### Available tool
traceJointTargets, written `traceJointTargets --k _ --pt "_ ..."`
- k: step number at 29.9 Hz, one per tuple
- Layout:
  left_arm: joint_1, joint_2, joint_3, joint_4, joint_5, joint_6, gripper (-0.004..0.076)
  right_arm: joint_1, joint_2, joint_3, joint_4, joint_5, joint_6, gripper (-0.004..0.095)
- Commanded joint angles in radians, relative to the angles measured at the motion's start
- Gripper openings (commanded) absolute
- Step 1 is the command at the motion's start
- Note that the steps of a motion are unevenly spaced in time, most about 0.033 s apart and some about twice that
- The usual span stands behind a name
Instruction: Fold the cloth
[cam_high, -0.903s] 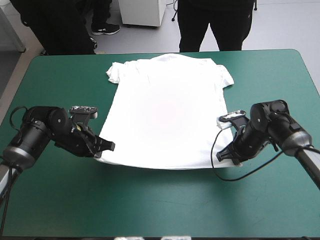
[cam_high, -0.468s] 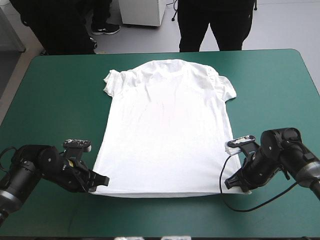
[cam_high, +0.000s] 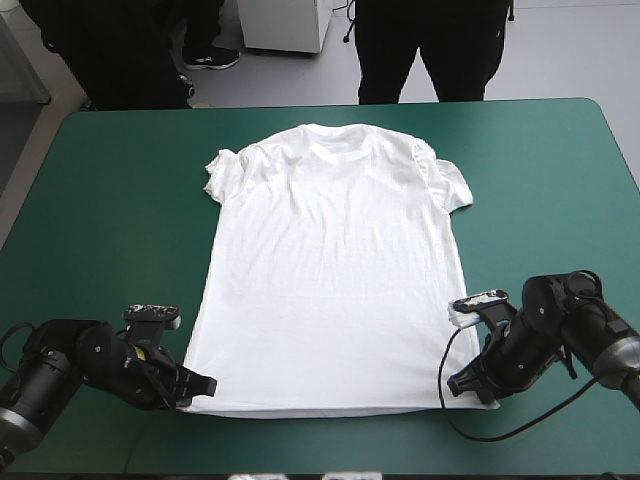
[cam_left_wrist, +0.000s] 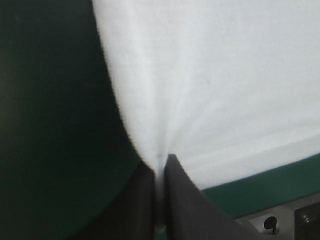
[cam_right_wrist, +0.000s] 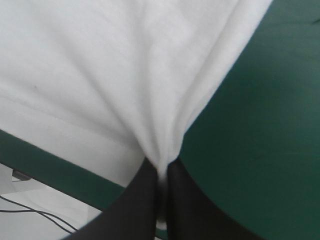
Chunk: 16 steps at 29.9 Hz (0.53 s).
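Observation:
The white T-shirt (cam_high: 330, 270) lies spread flat on the teal-green table, collar toward the far edge, hem near the front edge. At the hem's left corner my left gripper (cam_high: 203, 385) is shut on the T-shirt; the left wrist view shows the T-shirt (cam_left_wrist: 210, 85) pinched between the left gripper's (cam_left_wrist: 161, 167) two black fingers. At the hem's right corner my right gripper (cam_high: 458, 384) is shut on the T-shirt as well. From the right gripper (cam_right_wrist: 161, 172), folds fan out across the T-shirt (cam_right_wrist: 115, 70).
Bare teal-green cover (cam_high: 110, 200) lies on both sides of the shirt. The table's front edge (cam_high: 320, 468) runs close in front of the hem and both grippers.
Both grippers have pulled the shirt's hem toward the front edge of the table. The shirt has slid nearer and now lies stretched out flatter and longer.

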Motion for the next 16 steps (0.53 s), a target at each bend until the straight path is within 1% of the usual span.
traceJointTargets --k 1,5,7,8,10,12,14,16 --pt "-0.007 -0.013 -0.008 -0.019 -0.049 -0.007 0.0018 -0.001 -0.026 -0.019 0.010 -0.003 -0.027 0.0095" --pt "-0.007 0.000 0.005 -0.019 -0.051 -0.007 0.0164 -0.001 -0.026 -0.019 0.010 -0.003 -0.031 0.0297" --pt "-0.007 0.004 0.007 -0.016 -0.039 -0.007 0.0231 -0.001 -0.026 -0.019 0.010 -0.003 -0.031 0.0367" --pt "-0.007 0.004 0.007 -0.016 -0.029 -0.007 0.0256 -0.001 -0.026 -0.019 0.008 -0.003 -0.031 0.0413" --pt "-0.005 0.002 0.007 -0.015 -0.008 0.019 0.0293 -0.001 -0.026 -0.027 -0.004 -0.003 -0.031 0.0470" --pt "-0.005 0.002 0.001 -0.015 0.022 0.023 0.0334 -0.001 -0.027 -0.052 -0.043 -0.001 -0.031 0.0506" --pt "-0.005 0.002 -0.027 -0.015 0.050 0.023 0.0365 -0.001 -0.027 -0.098 -0.092 0.011 -0.009 0.0511" --pt "-0.005 0.002 -0.099 -0.015 0.075 0.019 0.0385 -0.001 -0.027 -0.156 -0.138 0.016 0.019 0.0511"
